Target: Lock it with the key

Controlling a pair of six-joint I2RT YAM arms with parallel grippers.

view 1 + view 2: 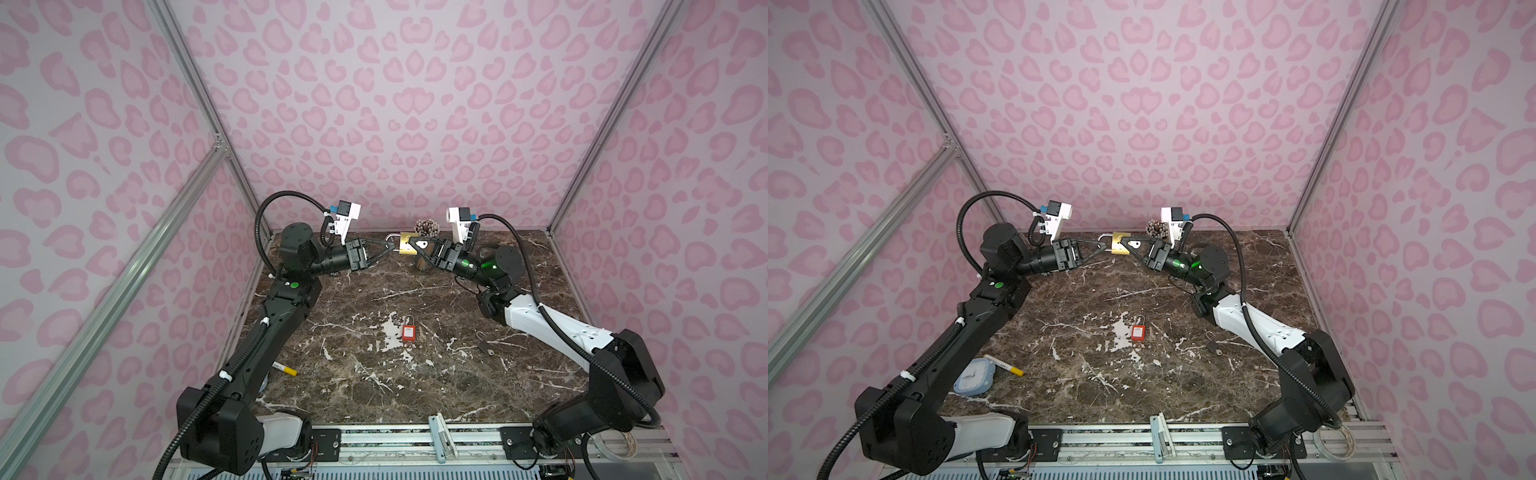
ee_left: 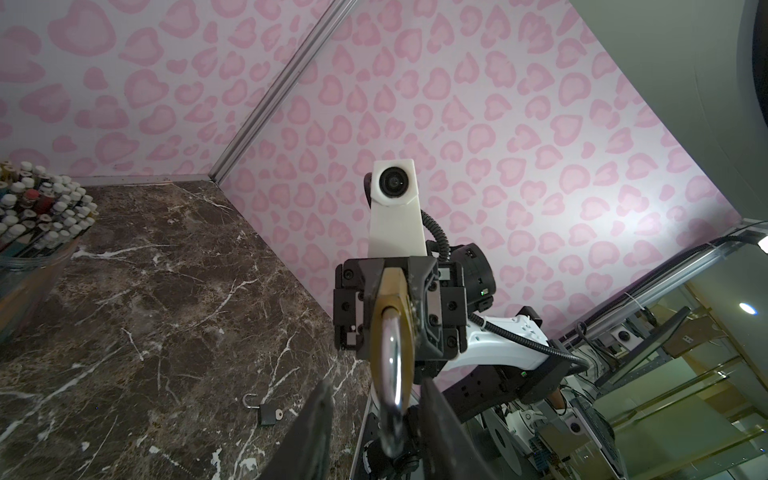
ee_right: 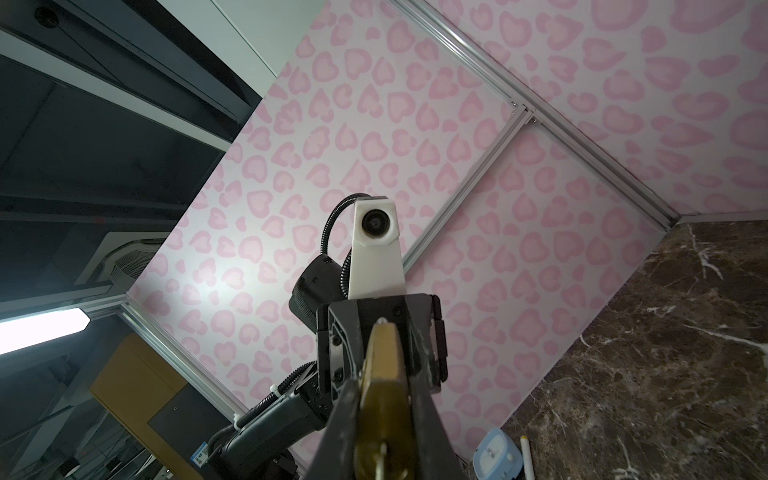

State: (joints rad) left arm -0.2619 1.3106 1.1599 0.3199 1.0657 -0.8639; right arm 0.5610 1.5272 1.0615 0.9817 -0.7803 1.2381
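The right fingers [image 3: 340, 432] clenched the rectangular brass padlock [image 1: 408, 246]; the left fingers [image 2: 440, 419] stood parted, flanking its silver steel shackle [image 2: 392, 374].

Dark, white-veined marble tabletop [image 1: 374, 386] below, pink heart-spotted walls [image 1: 415, 104] all round. Right at the back, a clear jar of pens [image 1: 427, 227], crammed full, standing upright. Mid-table, a red padlock [image 1: 409, 333] lying flat. Further right, well apart, a small dark padlock [image 1: 484, 346] with its shackle swung open. Near the left edge, a yellow-capped marker [image 1: 1005, 365] just beside a pale blue clock [image 1: 974, 376]. Front right, off the marble, a tape roll [image 1: 1338, 441].
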